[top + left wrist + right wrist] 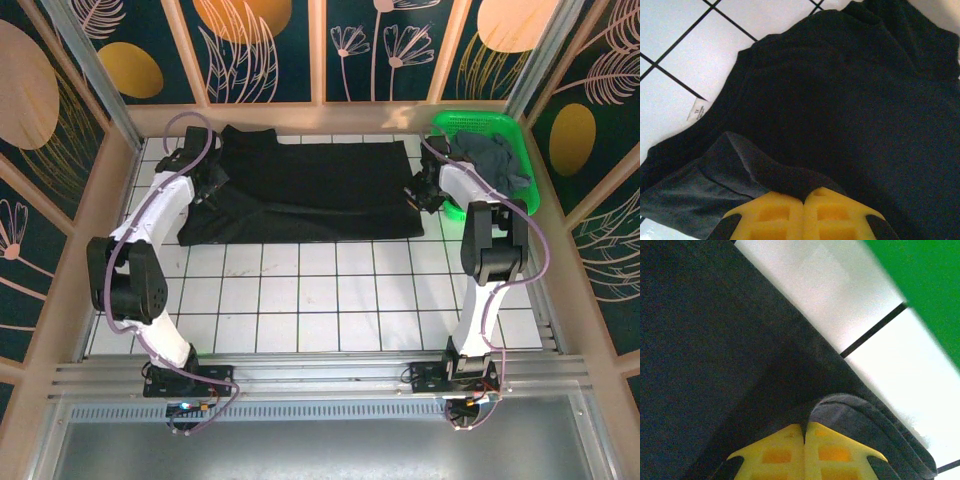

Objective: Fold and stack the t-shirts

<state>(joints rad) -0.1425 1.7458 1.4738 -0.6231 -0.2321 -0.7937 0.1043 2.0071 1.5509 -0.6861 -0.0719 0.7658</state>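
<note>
Left fingers (772, 215) and right fingers (832, 452) are pressed shut, each apparently pinched on one end of the black t-shirt (310, 190) spread over the far worktop (300, 300); a fold is judged in hand, and both ends should next be carried across together, taut.

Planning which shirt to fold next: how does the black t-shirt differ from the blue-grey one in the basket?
The black t-shirt lies on the table; the blue-grey t-shirt in the green basket. The black one is spread out; the blue-grey one crumpled. Both are not yet stacked.
</note>
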